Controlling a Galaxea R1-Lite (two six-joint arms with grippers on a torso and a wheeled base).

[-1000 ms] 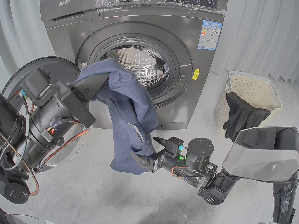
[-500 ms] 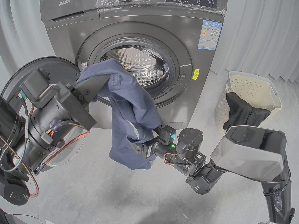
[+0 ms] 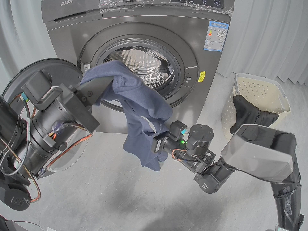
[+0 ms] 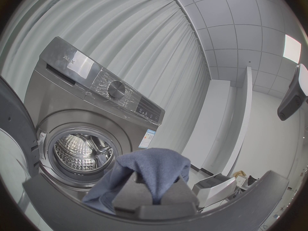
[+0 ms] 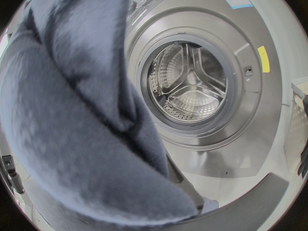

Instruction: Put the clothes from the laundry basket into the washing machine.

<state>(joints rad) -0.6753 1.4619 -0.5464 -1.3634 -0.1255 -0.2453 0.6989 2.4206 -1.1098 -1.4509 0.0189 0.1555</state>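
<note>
Right end effector (image 3: 156, 141) closed on blue garment (image 3: 138, 97) held up in front of washing machine (image 3: 192, 48)

Staged laundry corner in a lab or studio, front-loading washing machine (image 3: 138, 26) with plastic film over its panel, pale curtains (image 3: 266, 32) behind it, smooth grey floor (image 3: 96, 193), tiled office ceiling (image 4: 243, 16), laundry basket (image 3: 261, 90) beside.

Drum opening (image 3: 144, 66) unobstructed on right half; blue garment (image 3: 138, 103) hangs across left and lower rim; door (image 3: 62, 68) swung wide left.
</note>
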